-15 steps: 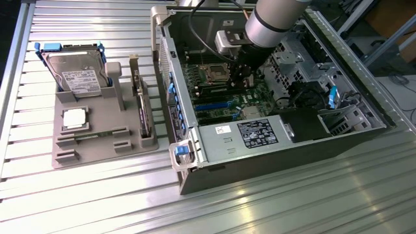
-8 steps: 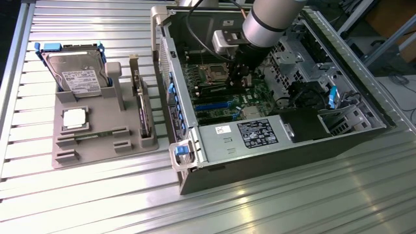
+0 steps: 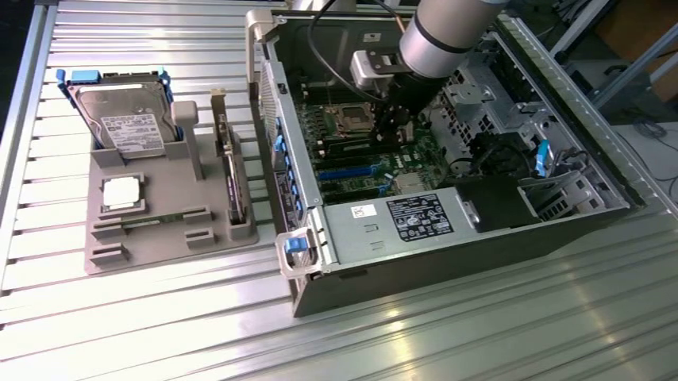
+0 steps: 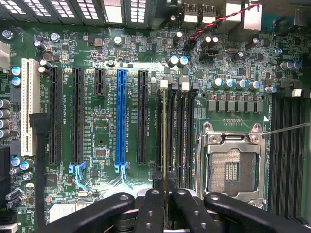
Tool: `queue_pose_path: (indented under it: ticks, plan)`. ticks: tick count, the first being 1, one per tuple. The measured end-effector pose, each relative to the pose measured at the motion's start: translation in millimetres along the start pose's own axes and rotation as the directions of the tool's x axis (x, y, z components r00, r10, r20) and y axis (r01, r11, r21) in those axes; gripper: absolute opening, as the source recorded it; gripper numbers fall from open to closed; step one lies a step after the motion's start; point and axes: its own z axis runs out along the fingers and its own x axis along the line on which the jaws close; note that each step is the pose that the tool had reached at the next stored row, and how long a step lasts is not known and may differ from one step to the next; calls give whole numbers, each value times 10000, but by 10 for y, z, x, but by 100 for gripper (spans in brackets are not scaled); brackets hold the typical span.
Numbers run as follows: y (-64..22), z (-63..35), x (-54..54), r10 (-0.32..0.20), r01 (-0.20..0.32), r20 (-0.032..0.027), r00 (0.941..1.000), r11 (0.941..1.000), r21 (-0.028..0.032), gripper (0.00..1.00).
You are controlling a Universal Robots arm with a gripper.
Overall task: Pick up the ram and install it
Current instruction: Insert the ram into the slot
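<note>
One arm is seen lowered into an open computer case point(image 3: 445, 230), the ram pinched edge-on.

Exterior view: the gripper point(image 3: 394, 131) is held over the motherboard point(image 3: 366, 171) beside the CPU socket point(image 3: 350, 121); a grey tray point(image 3: 159, 230) with a hard drive point(image 3: 127, 119) is set on the desk point(image 3: 477, 333). Wrist view: the fingers point(image 4: 150, 208) are closed on the ram point(image 4: 165, 141), which is stood upright in a memory slot point(image 4: 176, 131) between the blue slot point(image 4: 121, 119) and the socket.

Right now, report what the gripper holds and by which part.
The gripper is shut on the ram, pinching its top edge near one end. The stick stands edge-on over a memory slot beside the CPU socket.
</note>
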Motion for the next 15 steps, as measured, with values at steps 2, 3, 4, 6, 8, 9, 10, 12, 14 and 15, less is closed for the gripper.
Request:
queue_pose_path:
  ticks: [2, 3, 4, 6, 8, 9, 10, 12, 14, 15]
  plan:
    - [29, 2, -1, 1, -1, -1, 10000, 10000, 0, 12]
    - [29, 2, -1, 1, -1, -1, 10000, 10000, -1, 12]
    - [27, 2, -1, 0, 0, 0, 10000, 10000, -2, 12]
    - [15, 2, -1, 1, -1, 1, 10000, 10000, 0, 12]
    - [6, 1, -1, 2, -2, 0, 10000, 10000, -1, 12]
    - [6, 1, -1, 2, -2, 0, 10000, 10000, -1, 12]
    - [13, 2, -1, 0, 0, 0, 10000, 10000, 0, 12]
    - [27, 2, -2, 1, -1, 0, 10000, 10000, 0, 12]
    - [34, 3, -1, 0, 0, 0, 10000, 10000, -1, 12]
    - [34, 2, -1, 0, 0, -1, 10000, 10000, -2, 12]
